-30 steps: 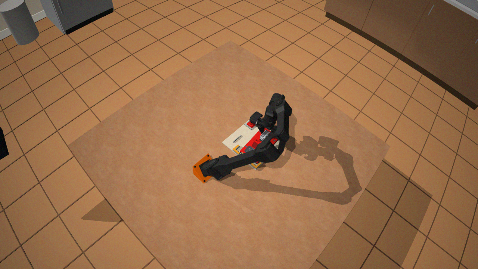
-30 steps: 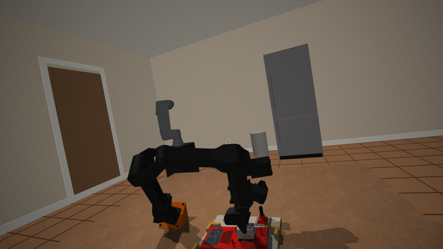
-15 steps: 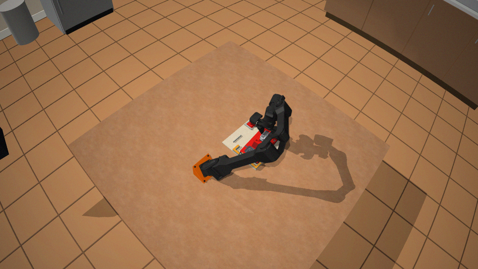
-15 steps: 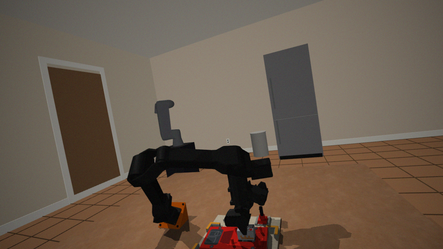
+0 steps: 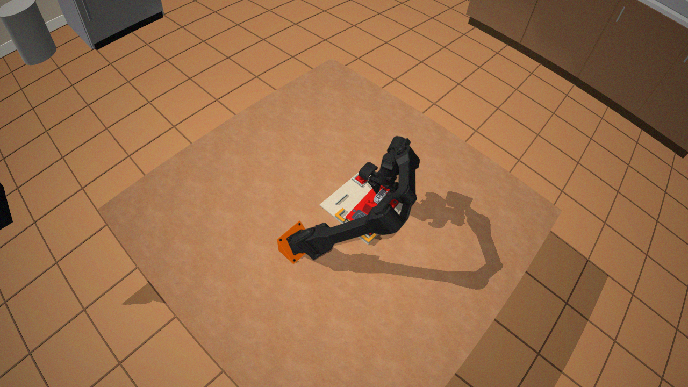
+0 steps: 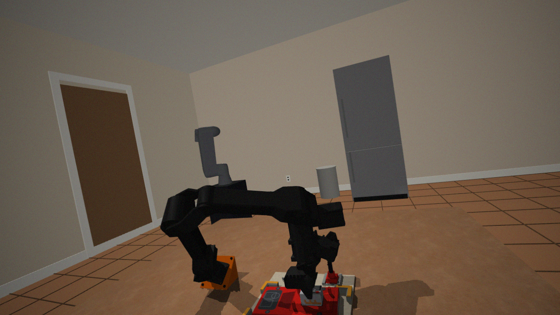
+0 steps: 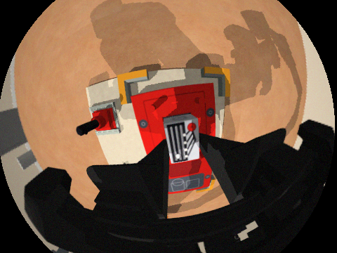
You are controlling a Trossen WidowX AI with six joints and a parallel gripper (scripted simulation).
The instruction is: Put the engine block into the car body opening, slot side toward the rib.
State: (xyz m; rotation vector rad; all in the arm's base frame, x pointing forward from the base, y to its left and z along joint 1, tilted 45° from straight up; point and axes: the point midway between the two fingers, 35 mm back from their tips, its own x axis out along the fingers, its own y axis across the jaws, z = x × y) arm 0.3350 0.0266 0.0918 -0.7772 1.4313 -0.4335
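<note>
The red car body (image 5: 362,207) (image 6: 274,302) (image 7: 152,107) lies on a cream base board (image 5: 338,194) (image 6: 348,282) (image 7: 109,145) between orange corner brackets. The grey engine block (image 5: 380,194) (image 6: 315,299) (image 7: 182,143), with black slots and a red dot on top, sits at the opening in the body. My gripper (image 5: 382,191) (image 6: 311,292) (image 7: 182,140) points straight down and is shut on the block, one finger on each side. How deep the block sits is hidden by the fingers and the body.
A red fixture with a black lever (image 5: 360,178) (image 6: 331,274) (image 7: 100,121) stands on the board beside the body. The arm's orange base (image 5: 288,243) (image 6: 227,270) is close by. A grey bin (image 5: 27,31) (image 6: 327,181), a fridge (image 6: 369,129) and cabinets (image 5: 601,57) stand far off.
</note>
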